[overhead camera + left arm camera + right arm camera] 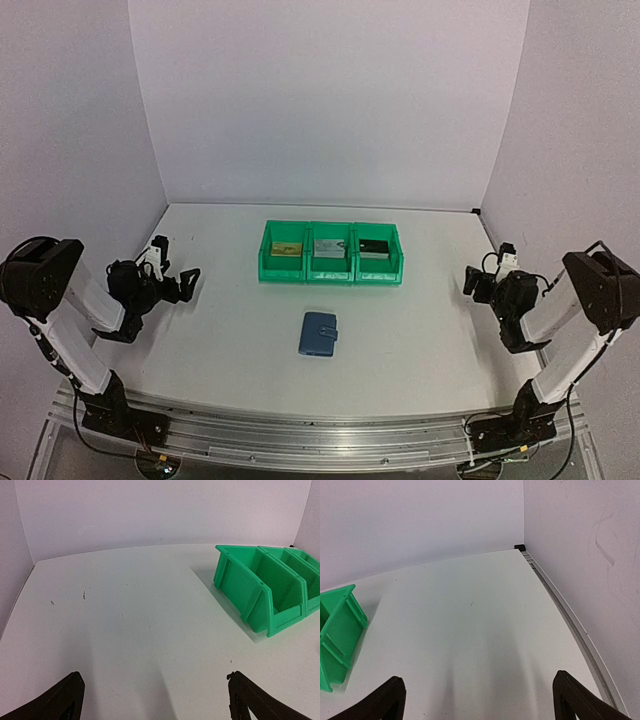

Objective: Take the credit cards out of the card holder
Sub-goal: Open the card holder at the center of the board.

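The blue card holder (320,333) lies shut on the white table, near the middle, in front of the bins. The gold-yellow card (285,249) lies in the left green bin, the silver-grey card (329,247) in the middle bin and the black card (375,246) in the right bin. My left gripper (178,268) is open and empty at the left, well away from the holder; it also shows in the left wrist view (154,677). My right gripper (485,268) is open and empty at the right; it also shows in the right wrist view (477,677). The wrist views show neither cards nor holder.
Three green plastic bins (331,277) stand side by side behind the holder. The left wrist view shows the left bin's side (250,587); the right wrist view shows a bin's corner (337,630). White walls close the back and sides; a rail (570,625) runs along the right wall.
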Controlling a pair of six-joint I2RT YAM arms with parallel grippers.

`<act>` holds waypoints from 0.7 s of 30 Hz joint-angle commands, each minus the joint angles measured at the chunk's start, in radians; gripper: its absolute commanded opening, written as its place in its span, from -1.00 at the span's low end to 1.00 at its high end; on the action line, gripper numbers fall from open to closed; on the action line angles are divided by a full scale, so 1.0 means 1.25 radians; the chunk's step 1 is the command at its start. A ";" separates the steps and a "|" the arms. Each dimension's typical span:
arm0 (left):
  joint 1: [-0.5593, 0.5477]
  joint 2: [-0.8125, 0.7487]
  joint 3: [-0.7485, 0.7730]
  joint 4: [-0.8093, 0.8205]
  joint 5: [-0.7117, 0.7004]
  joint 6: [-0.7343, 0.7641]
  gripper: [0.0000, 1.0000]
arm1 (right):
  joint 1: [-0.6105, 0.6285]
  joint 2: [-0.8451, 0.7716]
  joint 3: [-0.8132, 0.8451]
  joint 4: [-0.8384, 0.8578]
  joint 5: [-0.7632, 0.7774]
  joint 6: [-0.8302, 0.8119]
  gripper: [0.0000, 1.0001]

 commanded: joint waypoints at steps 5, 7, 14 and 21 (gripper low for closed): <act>0.004 -0.049 0.048 -0.057 -0.001 -0.007 0.99 | -0.001 -0.196 0.042 -0.176 0.145 0.062 0.96; 0.004 -0.126 0.161 -0.354 0.076 -0.003 0.99 | -0.001 -0.293 0.075 -0.272 0.138 0.105 0.96; -0.050 -0.219 0.412 -0.824 0.149 -0.196 0.99 | -0.001 -0.412 0.290 -0.802 -0.009 0.276 0.96; -0.250 -0.165 0.549 -1.120 0.170 -0.282 0.99 | 0.211 -0.325 0.564 -1.247 -0.007 0.400 0.96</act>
